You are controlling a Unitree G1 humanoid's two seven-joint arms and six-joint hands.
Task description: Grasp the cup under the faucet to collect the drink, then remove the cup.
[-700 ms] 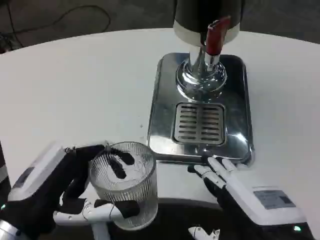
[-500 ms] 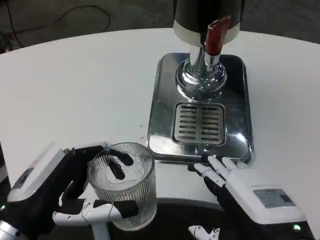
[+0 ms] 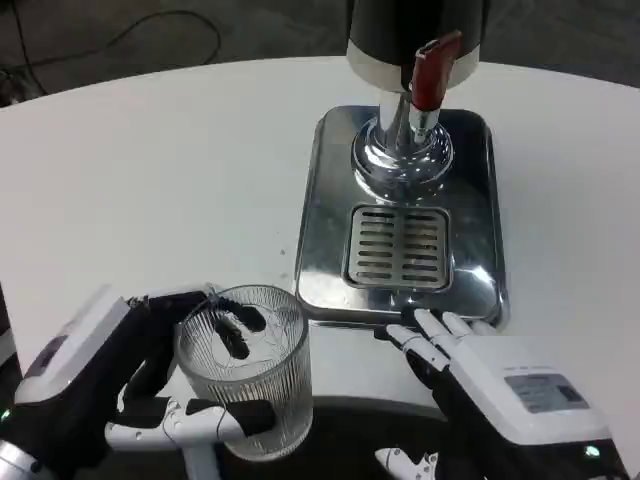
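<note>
White desk [image 3: 150, 170] carries a steel drink dispenser [image 3: 405, 200] at its far side, the red tap lever [image 3: 432, 70] above a slotted drip grate [image 3: 400, 247]. Near the front edge, well short of the grate, the left hand [image 3: 120, 385] holds the ribbed clear glass cup [image 3: 245, 370], fingers [image 3: 200, 420] wrapped round it. The right hand [image 3: 480, 375] hovers just in front of the tray, its fingers spread, holding nothing. Judging by this, the cup looks empty, so carrying it under the faucet comes next.
</note>
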